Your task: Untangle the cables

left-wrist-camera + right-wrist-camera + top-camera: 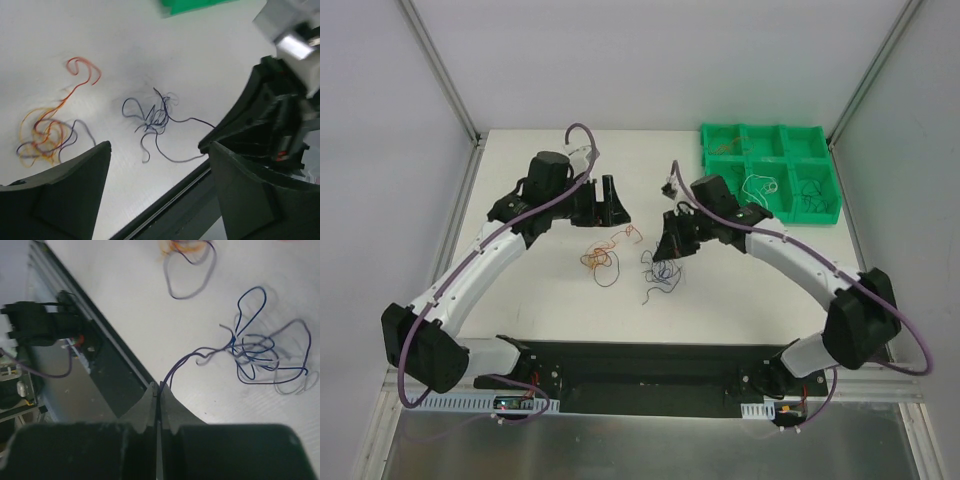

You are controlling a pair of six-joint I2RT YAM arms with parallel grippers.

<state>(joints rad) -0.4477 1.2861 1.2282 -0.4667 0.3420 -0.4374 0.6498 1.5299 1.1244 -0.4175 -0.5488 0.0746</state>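
Two loose clumps of cables lie on the white table. An orange and red clump with a purple strand (602, 256) lies left of centre; it shows in the left wrist view (45, 132). A blue-purple and black clump (658, 276) lies to its right and shows in the right wrist view (260, 352) and the left wrist view (155, 117). My right gripper (160, 386) is shut on a purple strand (182, 362) that runs from that clump; from above it sits just over the clump (667, 250). My left gripper (157, 150) is open and empty, held above the table behind the orange clump (610, 205).
A green compartment tray (770, 170) stands at the back right with thin wires in some cells. The black base rail (640, 365) runs along the near edge.
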